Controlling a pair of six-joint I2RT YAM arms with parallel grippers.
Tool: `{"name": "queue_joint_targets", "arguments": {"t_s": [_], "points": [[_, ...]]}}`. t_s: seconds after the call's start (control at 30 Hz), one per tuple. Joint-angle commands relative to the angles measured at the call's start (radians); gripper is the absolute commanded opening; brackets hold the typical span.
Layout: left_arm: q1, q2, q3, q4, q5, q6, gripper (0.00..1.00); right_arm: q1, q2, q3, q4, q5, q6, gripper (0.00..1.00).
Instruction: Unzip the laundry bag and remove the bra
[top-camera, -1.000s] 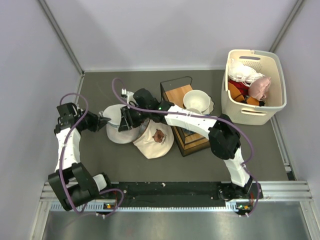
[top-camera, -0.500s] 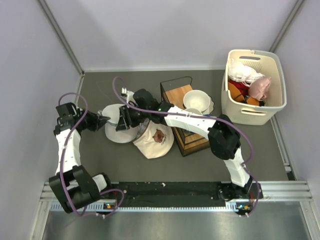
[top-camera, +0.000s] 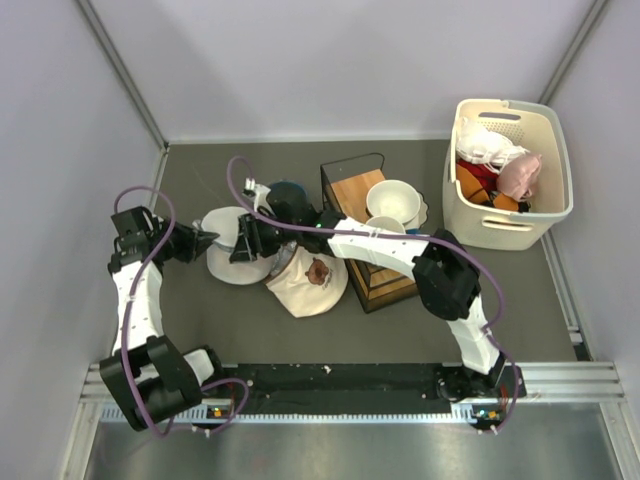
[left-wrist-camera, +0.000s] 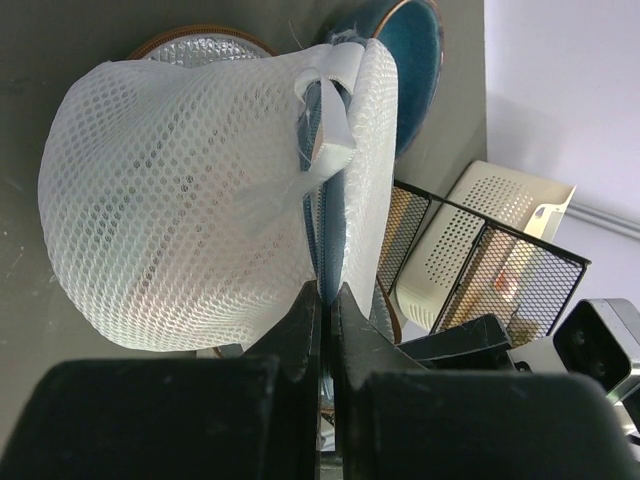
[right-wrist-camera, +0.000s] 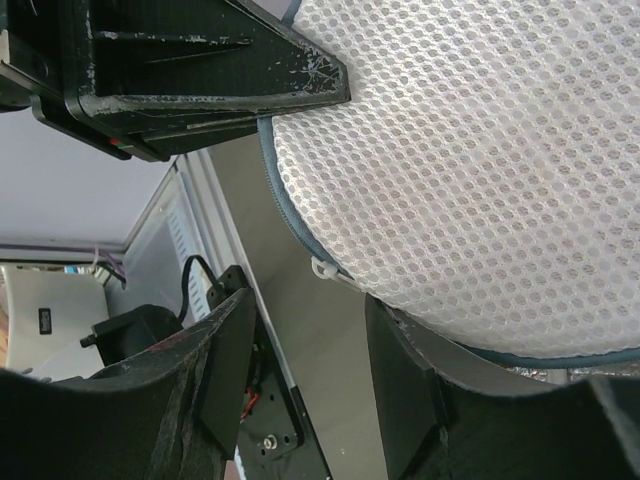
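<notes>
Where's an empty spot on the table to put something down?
Bare table lies between the cream pouch and the arm bases, and along the back wall left of the basket. It is crowded around the laundry bag, where the left gripper, right gripper, pouch and wooden stand bunch together.

Basket (top-camera: 500, 232) right; bowls (top-camera: 393, 200) on wooden stand (top-camera: 352, 190)
</notes>
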Motion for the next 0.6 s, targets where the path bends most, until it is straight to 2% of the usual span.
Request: {"name": "queue_joint_targets", "arguments": {"t_s": [0.0,0.57], "points": [[-0.004,-0.034,-0.015,0.04,0.031,-0.017,0.0,0.014,-0.047,-0.014,0.085,0.045,0.018,0.48],[-0.004,-0.044,-0.015,0.043,0.048,-0.016,0.0,0.015,-0.096,-0.094,0.209,0.05,0.026,0.4]]}}
